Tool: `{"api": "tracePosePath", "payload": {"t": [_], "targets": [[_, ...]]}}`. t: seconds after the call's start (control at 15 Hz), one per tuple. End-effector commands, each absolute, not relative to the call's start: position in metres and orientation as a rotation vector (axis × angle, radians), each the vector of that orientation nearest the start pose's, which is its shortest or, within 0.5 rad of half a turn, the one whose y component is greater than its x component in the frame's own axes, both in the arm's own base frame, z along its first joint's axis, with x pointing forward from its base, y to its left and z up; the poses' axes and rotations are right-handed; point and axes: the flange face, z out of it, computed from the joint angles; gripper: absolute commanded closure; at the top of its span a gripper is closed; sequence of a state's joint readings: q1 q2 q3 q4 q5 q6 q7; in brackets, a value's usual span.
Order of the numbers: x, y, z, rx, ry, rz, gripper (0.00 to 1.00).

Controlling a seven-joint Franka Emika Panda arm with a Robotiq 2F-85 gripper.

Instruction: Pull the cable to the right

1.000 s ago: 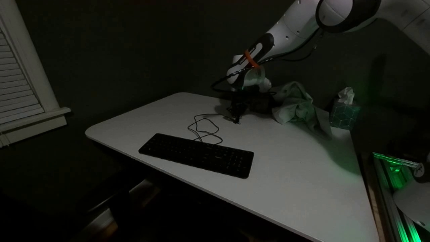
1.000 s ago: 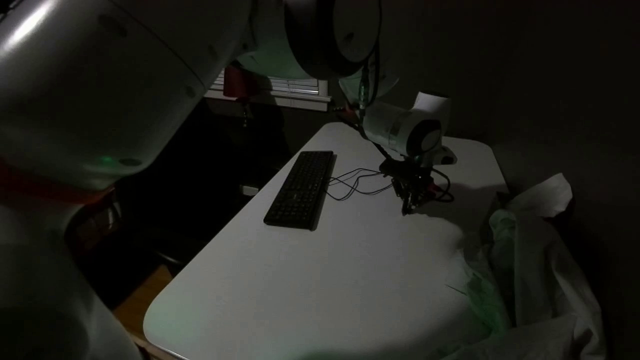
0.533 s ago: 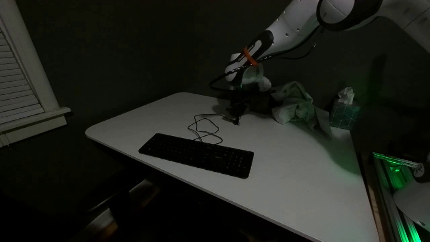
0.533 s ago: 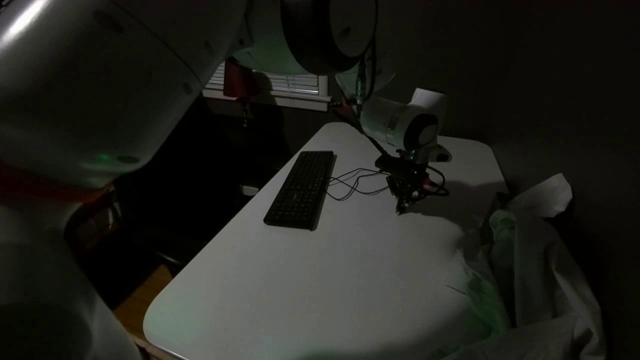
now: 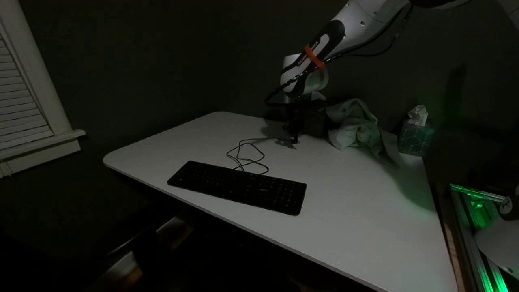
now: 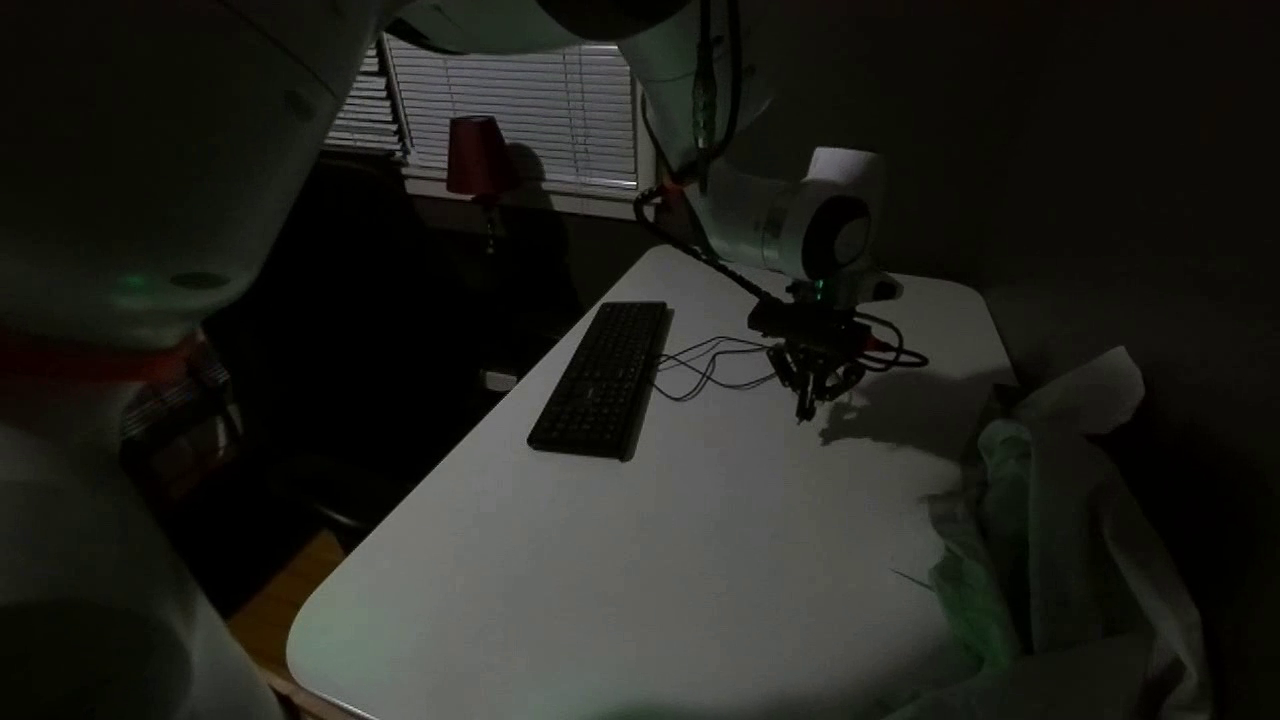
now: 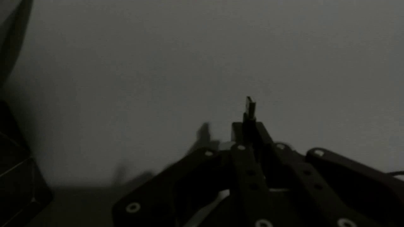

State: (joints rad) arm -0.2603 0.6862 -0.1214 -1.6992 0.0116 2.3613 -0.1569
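The cable (image 5: pixel 268 168) is a thin dark wire lying in loose loops on the white table, behind the black keyboard (image 5: pixel 237 187). Its loops also show in an exterior view (image 6: pixel 686 399). My gripper (image 5: pixel 294 140) holds the cable's far end just above the table, with its shadow apart from the tips. In the wrist view my gripper (image 7: pixel 248 129) is shut on the cable's end, and a metal USB plug (image 7: pixel 250 107) sticks out past the fingertips. A bit of the cable (image 7: pixel 396 173) shows at the right edge of the wrist view.
A crumpled pale cloth (image 5: pixel 359 127) lies close beside the gripper, also in an exterior view (image 6: pixel 1080 520). A patterned tissue box (image 5: pixel 417 138) stands at the table's edge. A dark box with pale lines (image 7: pixel 19 186) is at the left of the wrist view.
My gripper has risen off the table and moved right in an exterior view, carrying the plug end. The cable's upper bend has shifted slightly right. The keyboard has not moved.
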Motion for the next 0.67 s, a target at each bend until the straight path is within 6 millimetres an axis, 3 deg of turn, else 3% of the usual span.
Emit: {"api": "tracePosePath", "payload": {"t": [0.0,0.4,0.6], "targets": [[0.580,-0.243,0.224,-3.270,0.085,-0.031,0.98],[0.501,-0.251,0.259,-3.232,-0.236,-0.250,0.98],[0.461,-0.256,0.265,-3.166,-0.357,-0.277,0.98]]}}
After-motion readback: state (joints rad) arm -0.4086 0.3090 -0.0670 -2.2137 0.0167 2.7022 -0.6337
